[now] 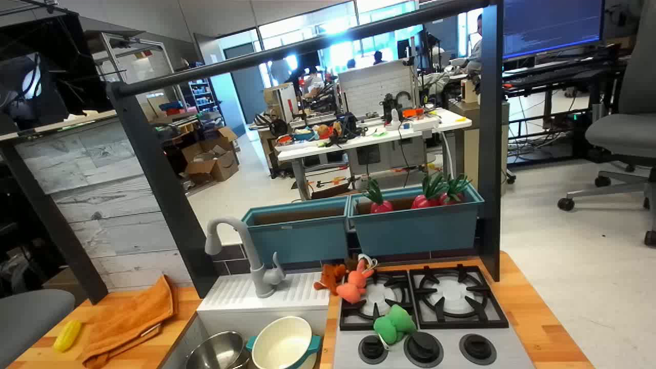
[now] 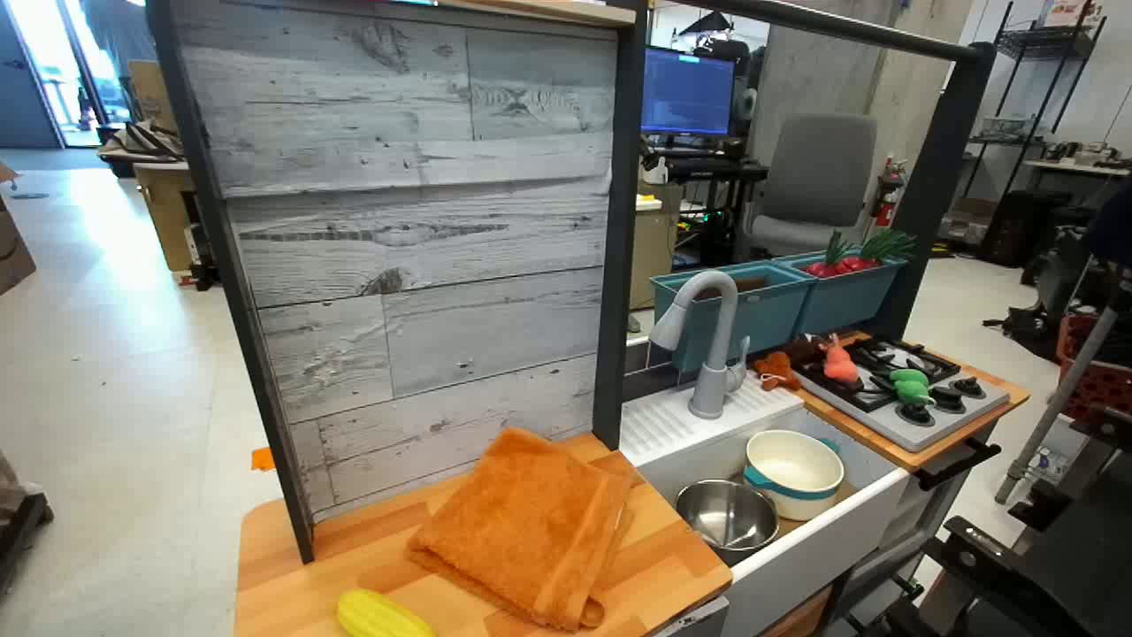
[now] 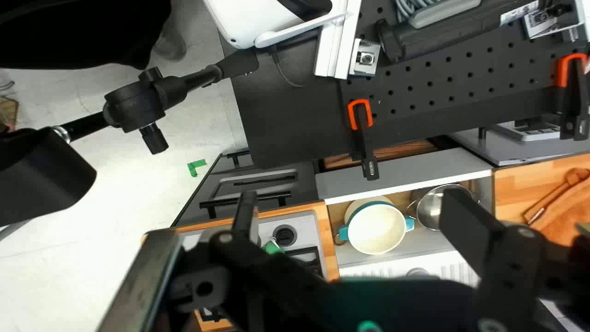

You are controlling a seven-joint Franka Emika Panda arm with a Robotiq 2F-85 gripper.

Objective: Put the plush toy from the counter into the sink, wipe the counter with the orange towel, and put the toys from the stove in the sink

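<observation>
gripper spread wide, plush toy and orange towel lie across the sink from the toys on the stove.

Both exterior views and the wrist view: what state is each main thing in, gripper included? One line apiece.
gripper: open, holding nothing
yellow plush toy: lying on the counter
orange towel: folded, on the counter
coral toy: on the stove
green toy: on the stove, apart from the coral toy
faucet: no water running
cream pot: uncovered, in the sink
steel bowl: uncovered, in the sink
knobs: on or off, cannot tell
monitor: lit
</observation>
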